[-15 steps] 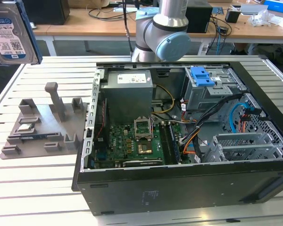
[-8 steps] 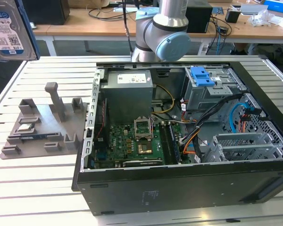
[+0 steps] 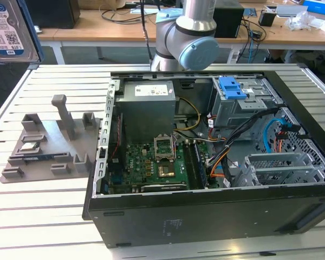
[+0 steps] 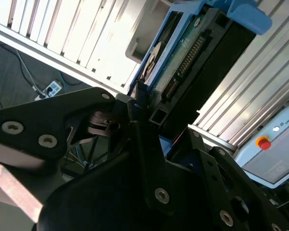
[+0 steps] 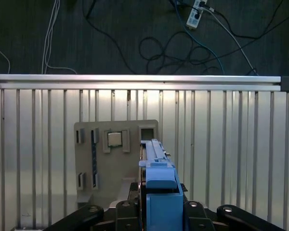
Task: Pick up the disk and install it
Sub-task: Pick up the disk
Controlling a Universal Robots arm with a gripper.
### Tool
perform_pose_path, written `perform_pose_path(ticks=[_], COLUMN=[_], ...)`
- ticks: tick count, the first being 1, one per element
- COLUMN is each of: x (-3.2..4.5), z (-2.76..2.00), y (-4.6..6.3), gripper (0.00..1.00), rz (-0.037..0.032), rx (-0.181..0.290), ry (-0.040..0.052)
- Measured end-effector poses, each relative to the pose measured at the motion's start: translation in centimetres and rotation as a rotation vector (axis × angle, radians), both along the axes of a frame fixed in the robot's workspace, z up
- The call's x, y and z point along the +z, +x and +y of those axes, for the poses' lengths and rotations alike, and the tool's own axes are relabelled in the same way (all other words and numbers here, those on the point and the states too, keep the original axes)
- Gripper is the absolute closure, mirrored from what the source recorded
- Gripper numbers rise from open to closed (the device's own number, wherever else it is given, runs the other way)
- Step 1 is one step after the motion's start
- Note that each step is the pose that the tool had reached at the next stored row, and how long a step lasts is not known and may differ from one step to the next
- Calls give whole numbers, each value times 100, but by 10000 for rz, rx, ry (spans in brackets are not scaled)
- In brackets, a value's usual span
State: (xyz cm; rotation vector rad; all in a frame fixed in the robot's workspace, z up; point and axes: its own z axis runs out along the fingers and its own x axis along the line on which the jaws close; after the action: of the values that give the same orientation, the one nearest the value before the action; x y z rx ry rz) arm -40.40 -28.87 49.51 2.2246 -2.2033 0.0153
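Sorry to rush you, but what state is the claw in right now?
Claw: closed, holding the disk by its blue caddy, with the grey parts tray beyond it in the first wrist view.

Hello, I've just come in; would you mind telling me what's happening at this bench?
The robot arm has its gripper shut on the disk, holding it edge-on in its blue caddy above the slatted table. In the first wrist view the grey parts holder lies beneath it. The open computer case sits on the same table, and the disk is not yet inside it.
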Motion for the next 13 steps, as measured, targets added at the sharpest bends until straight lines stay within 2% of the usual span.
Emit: perform_pose_path(ticks=[4,11,13], x=[89,316,348], z=[1,2,2], y=[0,0,0], gripper=[63,63,63], rz=[0,0,0], rx=[0,0,0], ry=[0,0,0])
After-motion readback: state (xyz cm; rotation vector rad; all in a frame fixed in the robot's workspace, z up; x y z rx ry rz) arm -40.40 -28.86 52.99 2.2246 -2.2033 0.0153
